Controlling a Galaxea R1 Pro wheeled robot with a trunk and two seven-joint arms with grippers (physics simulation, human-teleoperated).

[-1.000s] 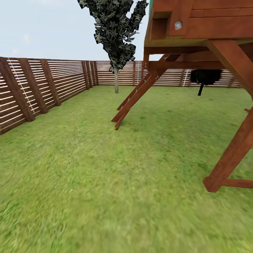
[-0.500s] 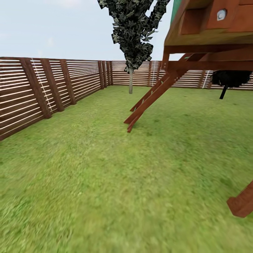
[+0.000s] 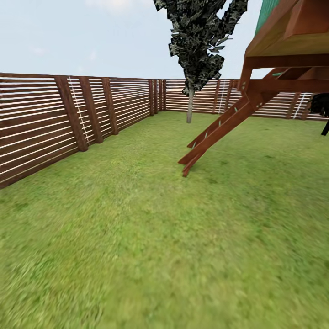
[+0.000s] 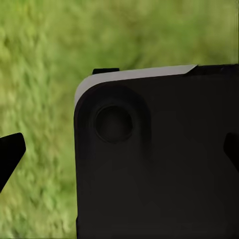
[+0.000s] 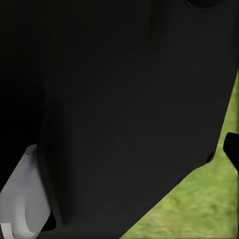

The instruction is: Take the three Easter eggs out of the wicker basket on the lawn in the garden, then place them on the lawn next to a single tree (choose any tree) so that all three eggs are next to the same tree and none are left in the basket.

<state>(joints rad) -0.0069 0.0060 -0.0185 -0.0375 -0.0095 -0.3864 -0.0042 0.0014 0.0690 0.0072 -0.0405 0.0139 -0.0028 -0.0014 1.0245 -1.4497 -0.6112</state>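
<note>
Lawn (image 3: pixel 137 237) fills head view foreground, blurred close to camera. Fence (image 3: pixel 91 109) bounds lawn along left and far side. Tree (image 3: pixel 189 105) with pale thin trunk stands just before far fence; canopy top cut off by frame. Right of tree: wooden play tower (image 3: pixel 283 59), cut off at frame edge, ladder (image 3: pixel 214 135) slanting down onto lawn. Dark shrub (image 3: pixel 322 107) beyond tower, mostly cut off.

Wrist views: dark robot body blocks most, blurred grass behind. Left pincer fingertip (image 4: pixel 9 154) and right pincer fingertip (image 5: pixel 231 147) barely show; opening cannot tell.
</note>
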